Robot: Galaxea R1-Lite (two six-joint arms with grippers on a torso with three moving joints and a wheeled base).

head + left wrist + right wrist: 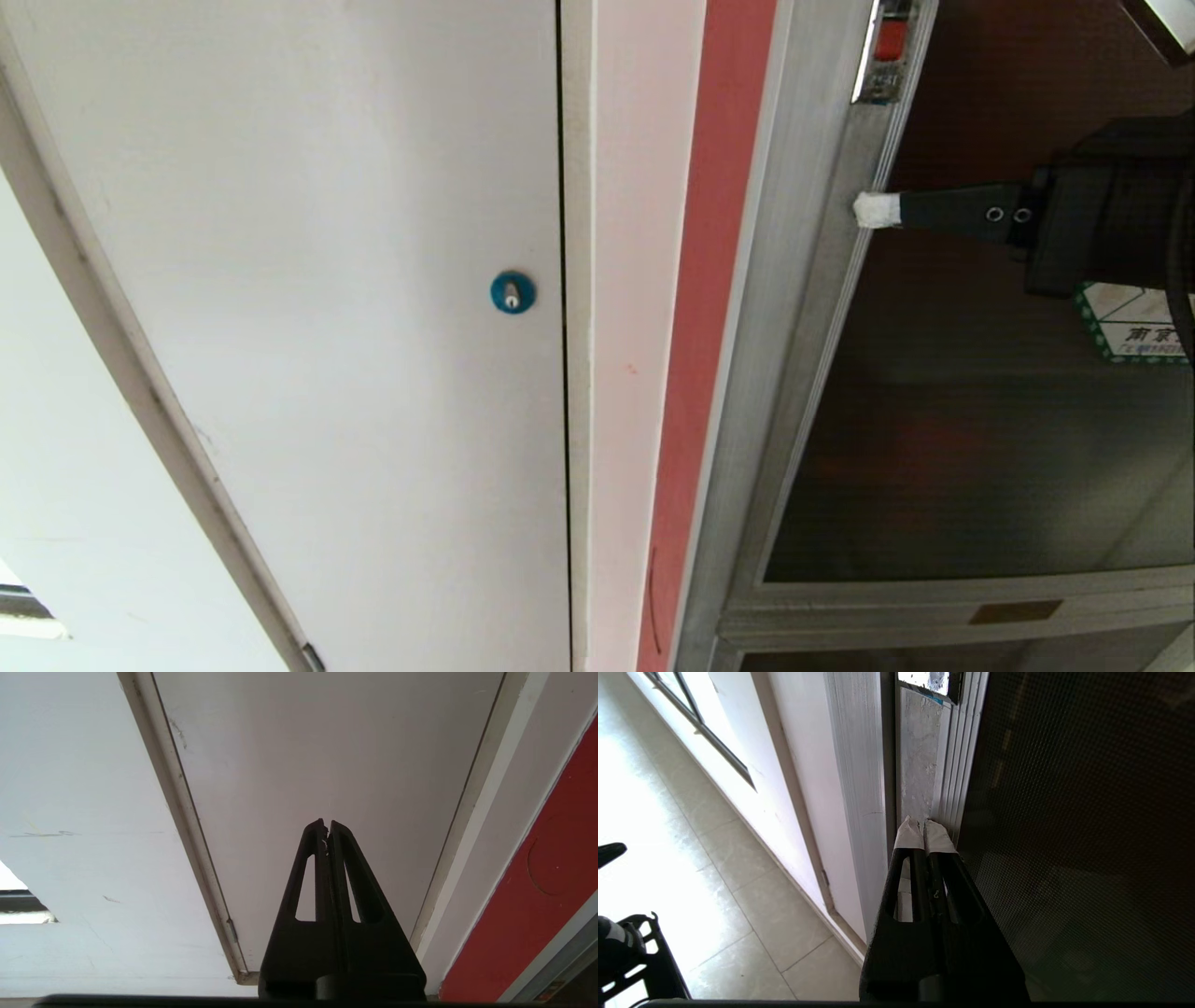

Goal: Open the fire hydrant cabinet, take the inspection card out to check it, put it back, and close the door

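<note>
The green-edged sticker (1134, 322) on the door (980, 420) is partly hidden by the right arm, its print too small to be read.

Partly hidden Chinese characters on sticker (1134, 322)

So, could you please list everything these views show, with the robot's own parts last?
door: one, dark smoked glass in a silver frame, right side of head view.
latch: one, red, on the door's edge, top.
sticker: one, white with green edge, on the glass, partly hidden.
red strip: one, beside the silver frame.
white door: one, left of the strip.
lock: one, blue, round, on the white door.
floor tiles: pale, right wrist view.
right pincer: black, white-taped tips, shut, at the door's frame edge.
left pincer: black, shut, before the white door.
</note>
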